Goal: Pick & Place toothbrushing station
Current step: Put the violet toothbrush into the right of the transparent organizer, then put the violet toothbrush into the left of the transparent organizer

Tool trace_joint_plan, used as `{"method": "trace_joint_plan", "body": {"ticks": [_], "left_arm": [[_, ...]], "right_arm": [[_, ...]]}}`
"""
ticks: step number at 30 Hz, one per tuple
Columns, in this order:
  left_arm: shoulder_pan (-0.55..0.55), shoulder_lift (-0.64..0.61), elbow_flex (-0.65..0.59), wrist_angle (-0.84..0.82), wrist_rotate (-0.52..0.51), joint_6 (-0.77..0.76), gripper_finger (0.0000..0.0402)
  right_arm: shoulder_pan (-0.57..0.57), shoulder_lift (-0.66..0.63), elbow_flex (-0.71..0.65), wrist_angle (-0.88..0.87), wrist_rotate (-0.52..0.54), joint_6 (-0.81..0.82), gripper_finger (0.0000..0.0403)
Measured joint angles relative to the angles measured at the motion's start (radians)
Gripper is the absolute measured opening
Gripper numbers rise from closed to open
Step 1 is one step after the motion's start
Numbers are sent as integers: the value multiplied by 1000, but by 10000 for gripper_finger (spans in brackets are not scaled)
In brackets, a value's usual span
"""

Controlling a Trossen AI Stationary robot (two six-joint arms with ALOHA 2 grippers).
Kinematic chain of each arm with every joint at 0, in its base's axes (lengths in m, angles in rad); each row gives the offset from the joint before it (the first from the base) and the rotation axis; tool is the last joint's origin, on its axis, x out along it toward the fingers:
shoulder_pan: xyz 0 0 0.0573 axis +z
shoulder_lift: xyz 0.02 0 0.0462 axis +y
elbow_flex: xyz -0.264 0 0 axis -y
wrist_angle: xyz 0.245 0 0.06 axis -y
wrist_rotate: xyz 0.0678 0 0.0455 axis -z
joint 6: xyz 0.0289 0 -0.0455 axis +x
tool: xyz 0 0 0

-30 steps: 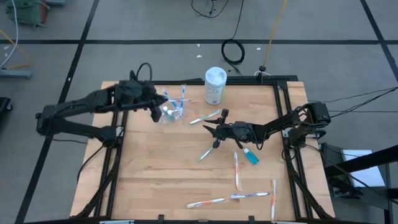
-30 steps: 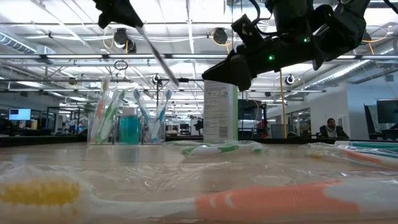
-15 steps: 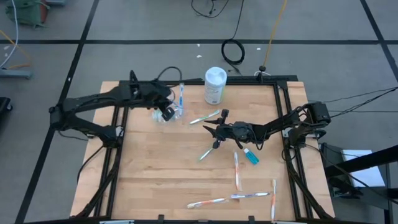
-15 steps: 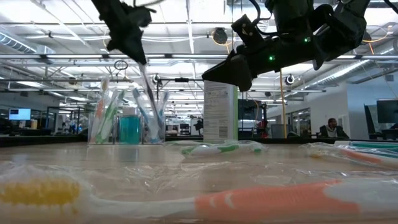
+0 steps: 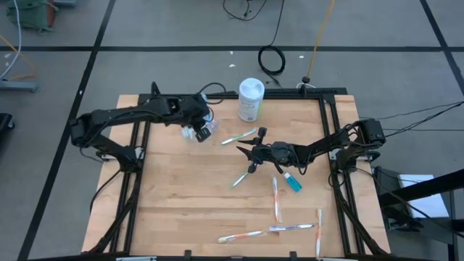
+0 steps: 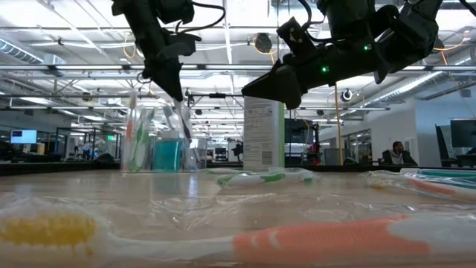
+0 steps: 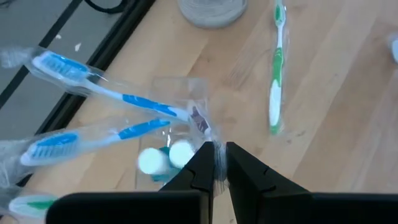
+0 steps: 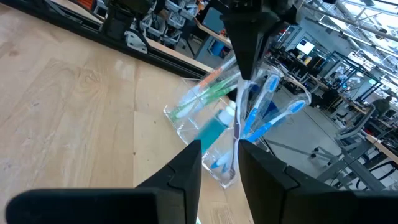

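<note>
The clear cup [image 5: 200, 131], stocked with brushes and teal tubes, stands at the counter's [image 5: 181, 203] far left corner. A wrapped toothbrush [image 7: 118, 99] is being lowered into it by the left gripper [image 7: 216, 163], apparently pinched shut on its wrapper. Release comes next. The right gripper [image 5: 243, 151] is held half-open and empty mid-counter, above scattered brushes awaiting pickup.

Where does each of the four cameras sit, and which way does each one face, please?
High view: overhead, straight down on the wooden table; both arms show.
Low view: table height, level across; both arms hang in above.
Left wrist view: down past the left gripper, shut on a wrapped toothbrush in the small clear plastic cup.
Right wrist view: past the right gripper toward the cup.
Shared: all four show the cup.
</note>
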Motion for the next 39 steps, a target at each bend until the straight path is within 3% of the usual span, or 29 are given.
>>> {"method": "trace_joint_plan", "body": {"ticks": [7, 17, 20, 27, 33, 39], "left_arm": [[0, 0, 0, 1, -29, 83, 74], [0, 0, 5, 98, -452, 170, 128], [0, 0, 6, 143, -520, 165, 128], [-3, 0, 6, 159, -489, 168, 129], [-49, -37, 8, 173, -287, 124, 129], [-108, -68, 8, 173, -205, 133, 129]], "right_arm": [[0, 0, 0, 0, 0, 0, 94], [0, 0, 0, 0, 0, 0, 93], [0, 0, 0, 0, 0, 0, 93], [0, 0, 0, 0, 0, 0, 93], [0, 0, 0, -26, 0, 0, 93], [0, 0, 0, -75, -1, 10, 104]]}}
